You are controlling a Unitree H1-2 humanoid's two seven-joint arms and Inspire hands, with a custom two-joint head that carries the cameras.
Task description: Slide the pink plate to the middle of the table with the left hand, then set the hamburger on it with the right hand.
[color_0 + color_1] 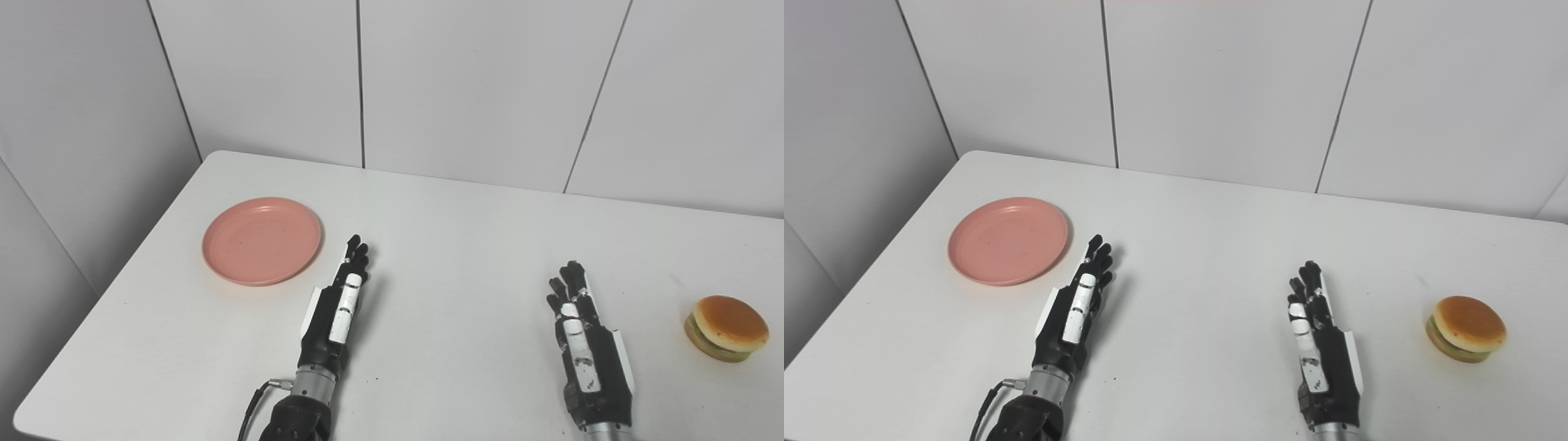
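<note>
Left eye view: pink plate (262, 240) beside (left of) left hand (335, 309)

white table (465, 233) with rounded corners against pale grey panelled walls (490, 79) with dark seams

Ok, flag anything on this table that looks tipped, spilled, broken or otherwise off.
Nothing stands out. The pink plate lies flat and empty at the table's left, the hamburger sits upright and whole at the right, and the left hand and right hand are open, touching neither. No spills show.
</note>
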